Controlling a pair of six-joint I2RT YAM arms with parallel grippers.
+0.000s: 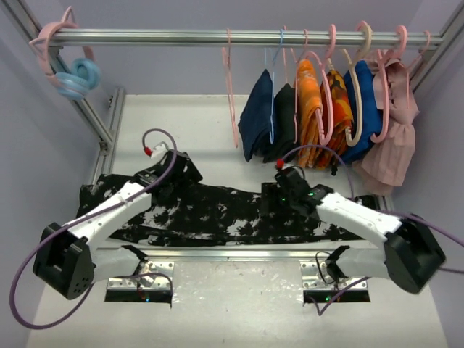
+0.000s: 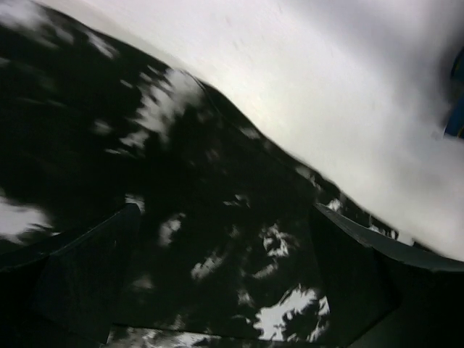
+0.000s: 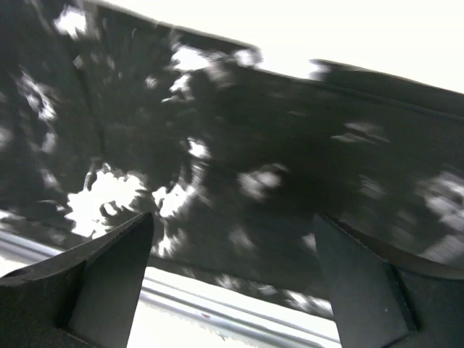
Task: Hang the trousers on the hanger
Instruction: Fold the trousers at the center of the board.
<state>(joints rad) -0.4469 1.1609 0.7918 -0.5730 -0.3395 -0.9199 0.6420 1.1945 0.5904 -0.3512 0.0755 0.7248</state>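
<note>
A white table (image 1: 188,123) is enclosed by pale lilac walls (image 1: 29,145) at the sides and behind. A silver metal bar (image 1: 145,36) crosses the back, carried by slanted aluminium struts (image 1: 90,116); another aluminium rail (image 1: 239,254) runs along the near edge. The light is even.

I see the trousers (image 1: 217,214), black with white splatter marks, lying spread out flat, lengthwise across the near side of the table (image 1: 196,123). The hanger (image 1: 232,94), thin and pink, hangs by its hook from the rail (image 1: 167,36), well apart from them.
</note>
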